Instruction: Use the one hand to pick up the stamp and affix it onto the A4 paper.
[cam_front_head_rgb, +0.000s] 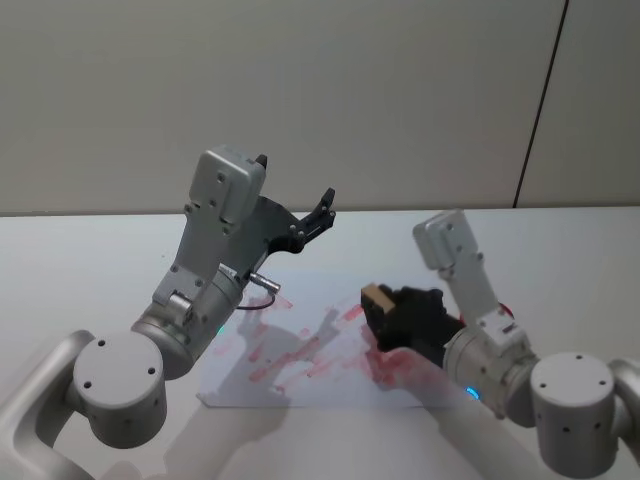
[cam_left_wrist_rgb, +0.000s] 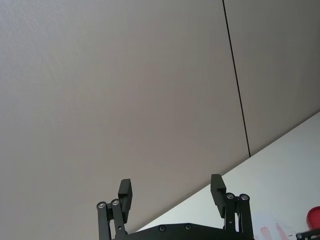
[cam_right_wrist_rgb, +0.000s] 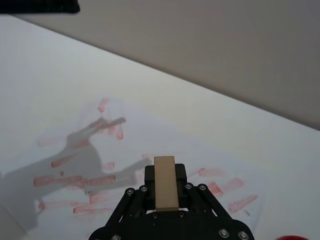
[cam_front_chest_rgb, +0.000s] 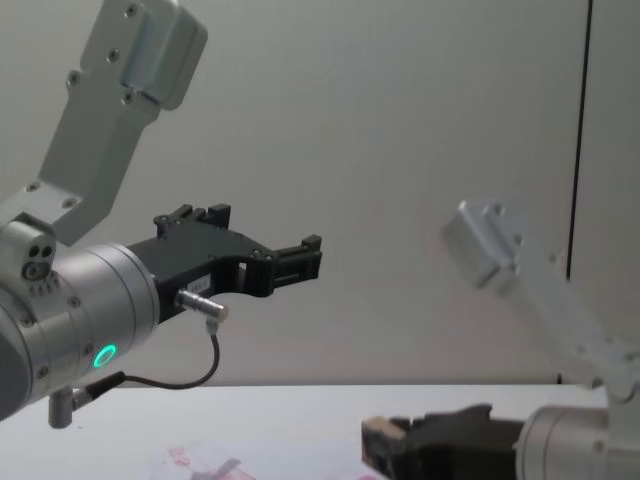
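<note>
Backdrop: plain grey wall (cam_front_head_rgb: 350, 90) with one dark vertical seam (cam_front_head_rgb: 540, 100) toward 1 o'clock in the head view. Surface: white tabletop (cam_front_head_rgb: 80, 260), unmarked apart from the sheet. A4 paper (cam_front_head_rgb: 290, 385): flat at the table's centre, carrying many smeared red prints, thickest from its middle out to 3 o'clock, with paler bare ground toward 9 and 12 o'clock. Left gripper (cam_left_wrist_rgb: 170, 184): lifted high over the sheet's 12 o'clock edge, tilted up toward the wall, jaws spread wide and holding nothing; judged parked out of the way, since the task calls for one hand, though its shadow falls across the prints. Right gripper (cam_front_head_rgb: 388, 308): low over the sheet at 3 o'clock, reaching in toward 9 o'clock, jaws clamped on the stamp (cam_front_head_rgb: 376, 296), a small tan block that juts past the fingertips. Whether the block touches the paper cannot be told; the chest view puts it close to the surface. The low carry suits a short press, probably onto barer ground. Small red item (cam_left_wrist_rgb: 313, 216): beyond the paper near the right arm, too cut off to identify. Nothing lies between stamp and sheet.
</note>
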